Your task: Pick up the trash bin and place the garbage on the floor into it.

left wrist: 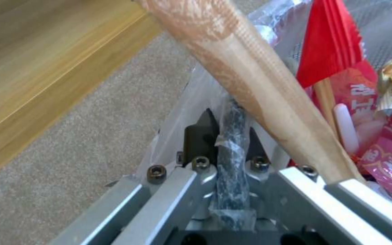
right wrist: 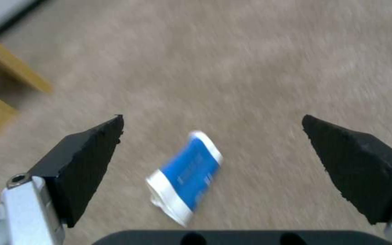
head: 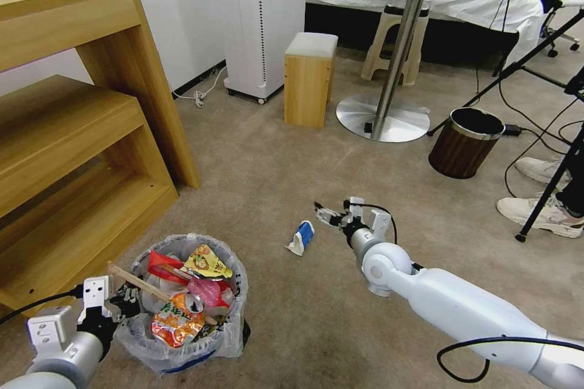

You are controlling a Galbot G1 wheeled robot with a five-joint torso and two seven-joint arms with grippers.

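Left gripper [head: 125, 304] clamped on bin [head: 182, 340] rim, lower left of frame. Right gripper [head: 340, 214] spread wide, centre frame. Paper cup [head: 302, 237] flat on carpet [head: 255, 176], just left of those jaws, long axis running diagonally; right arm nearer.

The floor [head: 274, 164] is a beige short-pile carpet. On it lies a flattened blue-white paper cup [head: 301, 237] on its side, near the middle — the trash bin [head: 182, 304] with its plastic bag is close by, full of wrappers. Farther back on the carpet stand a brown wood-grain bin [head: 465, 143], a small wooden stool [head: 309, 79] and the round table base [head: 382, 117].
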